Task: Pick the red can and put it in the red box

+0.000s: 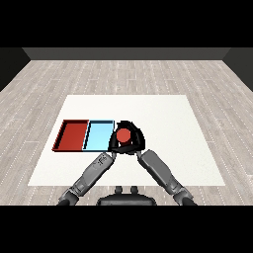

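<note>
Red can [123, 135]: my right robot hand [134, 141] curls round it beside the blue tray [99, 137], for carrying to red tray [73, 134]. Left robot hand [113, 144]: fingers unclear.

I have both grey forearms angled in from the lower corners, converging toward the middle of the view. My right hand [134, 134] arches over with its fingers curled into a rounded hook. My left hand [113, 144] sits just beside it, nearly touching; I cannot make out how its fingers stand.
</note>
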